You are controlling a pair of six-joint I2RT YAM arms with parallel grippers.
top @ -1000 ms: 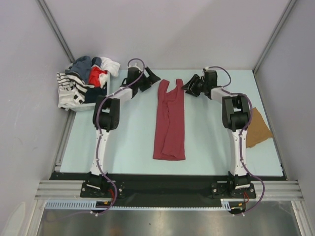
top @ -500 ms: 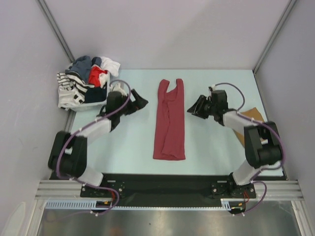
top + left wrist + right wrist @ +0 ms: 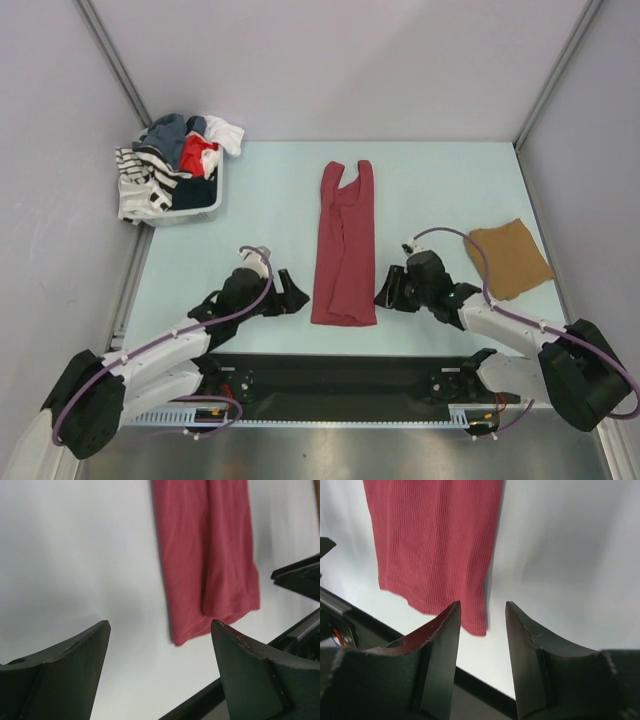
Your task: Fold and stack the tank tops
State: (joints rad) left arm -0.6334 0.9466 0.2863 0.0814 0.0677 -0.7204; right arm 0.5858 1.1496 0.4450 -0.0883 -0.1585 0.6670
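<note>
I have the left gripper [image 3: 292, 295] low over the table [image 3: 260, 200], its jaws spread wide with nothing between them. The maroon tank top [image 3: 344, 245] lies flat just to its right, straps at the far end and hem at the near end. From the left wrist, the hem corner sits ahead and right of the fingers, not touching them. The right gripper [image 3: 385, 293] is just beside the other hem corner, with the cloth to its left. Its jaws stand at a narrow gap, holding nothing. The tan tank top [image 3: 510, 258] lies as a squarish patch out to its right, well apart. The basket [image 3: 190, 210] of mixed clothes sits far ahead and left of the left gripper.
</note>
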